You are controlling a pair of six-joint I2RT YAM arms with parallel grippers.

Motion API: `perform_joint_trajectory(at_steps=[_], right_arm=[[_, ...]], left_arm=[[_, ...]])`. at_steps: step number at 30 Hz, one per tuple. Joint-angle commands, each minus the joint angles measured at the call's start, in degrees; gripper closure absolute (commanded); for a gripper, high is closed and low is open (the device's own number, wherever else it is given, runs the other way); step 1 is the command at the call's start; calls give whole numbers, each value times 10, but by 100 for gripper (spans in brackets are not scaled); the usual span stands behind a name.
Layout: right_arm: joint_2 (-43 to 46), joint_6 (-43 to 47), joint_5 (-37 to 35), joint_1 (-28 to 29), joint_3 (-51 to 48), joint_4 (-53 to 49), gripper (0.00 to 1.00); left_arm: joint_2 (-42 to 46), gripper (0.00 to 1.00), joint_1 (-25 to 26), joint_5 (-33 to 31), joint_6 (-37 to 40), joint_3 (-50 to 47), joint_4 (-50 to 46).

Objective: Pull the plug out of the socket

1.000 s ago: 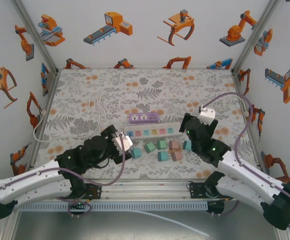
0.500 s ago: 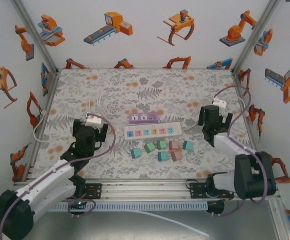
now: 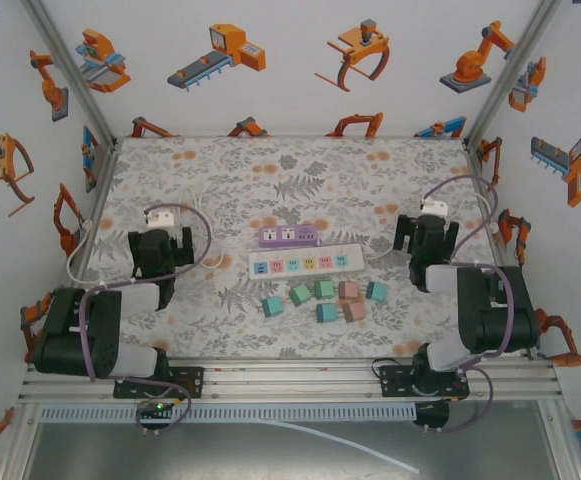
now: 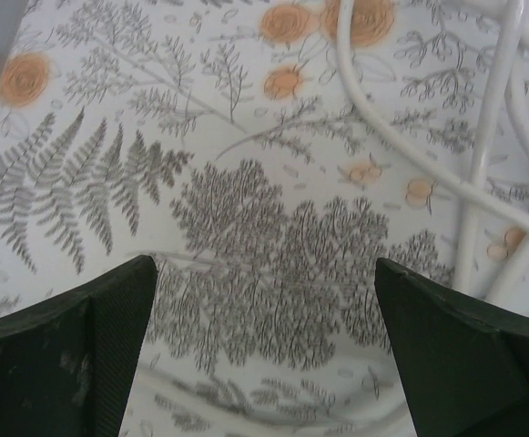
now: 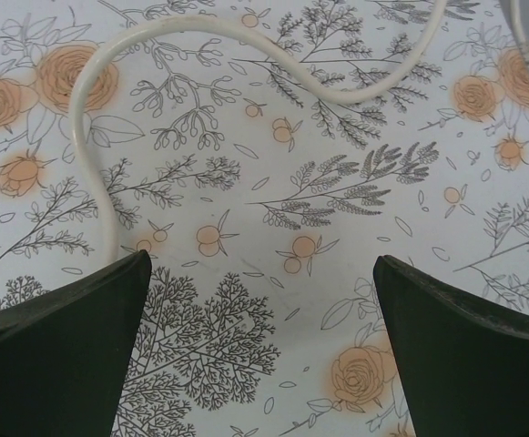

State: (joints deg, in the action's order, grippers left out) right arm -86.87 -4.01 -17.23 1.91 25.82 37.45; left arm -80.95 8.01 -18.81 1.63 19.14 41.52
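- Left gripper (image 3: 158, 250) is open and holds nothing, well to the left of the white power strip (image 3: 307, 262). The right gripper (image 3: 425, 240) is likewise open and empty, near the strip's right end.
- Plugs (image 3: 322, 297): a loose group of teal, green and pink blocks lies on the table (image 3: 270, 180) just on the near side of the strip. None appears seated in a socket, so extraction looks complete.
- A purple strip (image 3: 288, 235) lies just beyond the white strip's far side.
- In each wrist view the spread jaws frame bare floral table, crossed by white cable (image 5: 109, 82).
- Change: one second ago the left gripper was at the strip's near-left end and the right gripper at its right end. Both arms are now folded back, probably parked to leave the strip clear.
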Motion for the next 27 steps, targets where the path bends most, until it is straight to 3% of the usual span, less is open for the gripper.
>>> perform_joint_trajectory(at_steps=[1,2,3,4,5,6,8,27], right_arm=[[6,-6,72,-25,-14,67,0],[-6,-7,100,-32,-29,99,0],[-24,1,113,-33,-48,164,0],[-8,-3,113,-33,-56,147,0],[-16,0,114,-33,-60,171,0],[-16,-5,107,-33,-57,169,1],[-17,-19,64,-32,-50,150,1],[-15,-12,74,-30,-45,139,1]], left_arm=[[-66,3,-34,62,-31,19,100],[-92,3,-43,70,-34,23,134],[-80,3,-47,73,-41,32,100],[-64,3,-55,89,-50,45,41],[-76,3,-58,95,-47,39,72],[-81,3,-58,97,-45,32,100],[-71,3,-58,95,-49,40,58],[-74,3,-57,92,-46,38,71]])
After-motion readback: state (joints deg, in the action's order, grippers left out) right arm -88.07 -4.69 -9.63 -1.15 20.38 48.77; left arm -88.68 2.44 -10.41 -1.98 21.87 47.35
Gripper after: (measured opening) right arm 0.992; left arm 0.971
